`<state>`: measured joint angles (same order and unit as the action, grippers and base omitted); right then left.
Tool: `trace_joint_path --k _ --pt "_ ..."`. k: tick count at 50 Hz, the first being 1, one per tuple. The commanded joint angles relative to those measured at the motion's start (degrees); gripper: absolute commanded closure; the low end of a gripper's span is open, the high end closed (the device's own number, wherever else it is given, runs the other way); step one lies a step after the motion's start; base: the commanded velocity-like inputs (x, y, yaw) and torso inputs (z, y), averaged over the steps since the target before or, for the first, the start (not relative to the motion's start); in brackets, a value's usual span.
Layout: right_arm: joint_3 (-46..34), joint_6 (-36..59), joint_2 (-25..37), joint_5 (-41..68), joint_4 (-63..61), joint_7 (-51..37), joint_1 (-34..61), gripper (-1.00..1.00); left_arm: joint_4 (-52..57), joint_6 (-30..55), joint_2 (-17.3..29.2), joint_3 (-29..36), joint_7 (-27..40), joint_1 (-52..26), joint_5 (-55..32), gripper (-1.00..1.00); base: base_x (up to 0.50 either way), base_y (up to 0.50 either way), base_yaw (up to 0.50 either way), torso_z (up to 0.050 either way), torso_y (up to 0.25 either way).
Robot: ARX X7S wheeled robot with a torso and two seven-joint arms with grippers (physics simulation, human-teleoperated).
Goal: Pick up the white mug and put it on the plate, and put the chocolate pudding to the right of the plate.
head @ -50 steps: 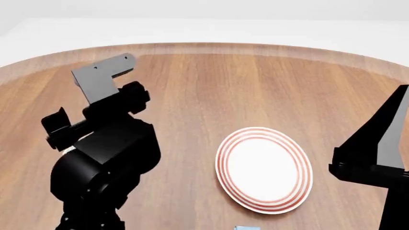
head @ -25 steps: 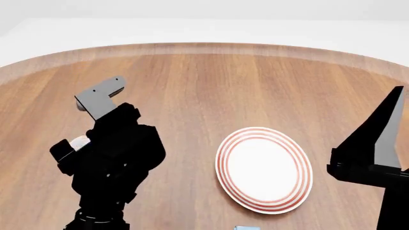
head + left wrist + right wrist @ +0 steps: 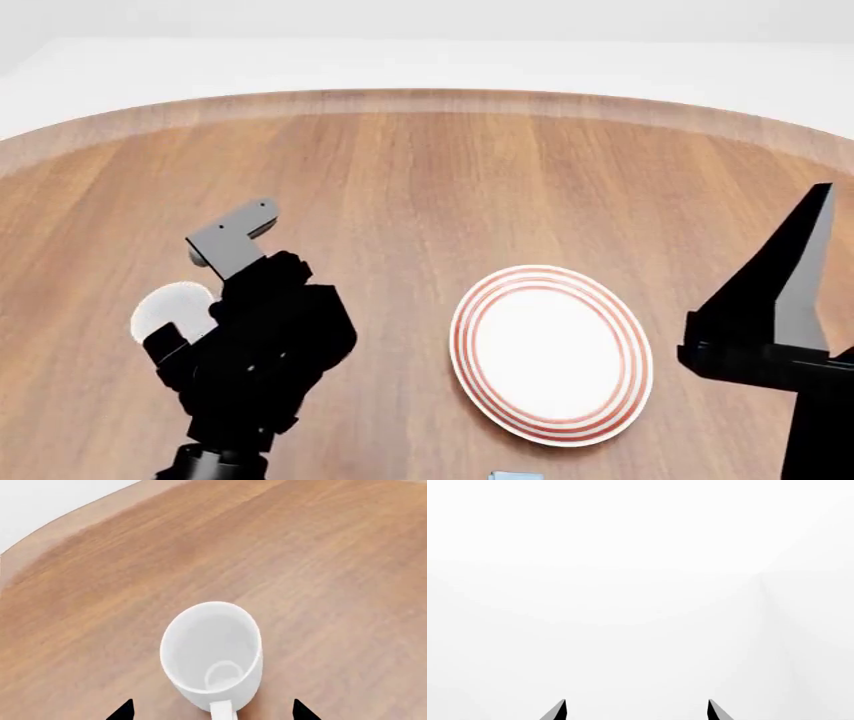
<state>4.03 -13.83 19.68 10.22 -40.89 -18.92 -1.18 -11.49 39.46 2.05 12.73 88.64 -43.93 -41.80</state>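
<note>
Since the earlier head frames, the left arm has dropped lower over the bench (image 3: 441, 170), uncovering more of the white mug (image 3: 171, 310) at its left.

Head view: the mug stands on the bench partly behind the left arm, well apart from the plate (image 3: 550, 352), which lies bare to its right. A sliver of light blue, probably the chocolate pudding (image 3: 514, 476), shows at the lower edge just below the plate. The right arm rises at the right edge, off the bench.

Left wrist view: the mug (image 3: 212, 655) stands upright, handle toward the camera. The left end effector (image 3: 212, 711) is spread wide, its two tips flanking the mug without touching it, holding nothing.

Right wrist view: the right end effector (image 3: 635, 711) is likewise spread apart, holding nothing, against blank white background.
</note>
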Motion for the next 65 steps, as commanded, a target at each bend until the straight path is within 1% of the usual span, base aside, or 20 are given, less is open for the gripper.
trace_joint_path --k 1,14,27,37,47,57,65 --pt "1.11 -0.09 -0.98 -1.12 -0.28 1.17 -0.24 -1.0 -3.68 -3.77 -0.71 0.54 -3.24 0.69 -2.06 -1.0 0.0 0.0 0.0 0.0 0.0" --pt "0.74 -0.31 -0.79 -1.28 -0.06 1.02 -0.29 -1.0 -7.28 -8.12 0.47 1.62 -7.95 1.11 -3.26 -1.0 0.0 0.0 0.0 0.0 0.0" --pt "0.75 -0.22 -0.46 -1.18 -0.38 0.72 -0.45 -1.0 -9.86 -12.19 1.0 2.08 -11.11 1.13 -3.41 -1.0 0.0 0.0 0.0 0.0 0.0" --pt "0.5 -0.28 -0.29 -1.28 -0.25 0.61 -0.54 -1.0 -11.74 -15.1 1.44 0.89 -12.22 2.06 -4.64 -1.0 0.0 0.0 0.0 0.0 0.0" --pt "0.28 -0.53 -0.12 -1.19 0.15 0.54 -0.44 -1.0 -13.72 -18.88 0.82 -0.87 -12.94 3.18 -6.27 -1.0 0.0 0.0 0.0 0.0 0.0" --pt "0.05 -0.53 0.0 -1.06 0.24 0.37 -0.46 -1.0 -15.73 -21.03 0.78 -0.83 -15.03 3.17 -7.1 -1.0 0.0 0.0 0.0 0.0 0.0" --pt "0.07 -0.69 0.2 -0.95 0.24 0.27 -0.47 -1.0 -17.22 -22.05 1.29 -0.95 -15.29 2.9 -7.72 -1.0 0.0 0.0 0.0 0.0 0.0"
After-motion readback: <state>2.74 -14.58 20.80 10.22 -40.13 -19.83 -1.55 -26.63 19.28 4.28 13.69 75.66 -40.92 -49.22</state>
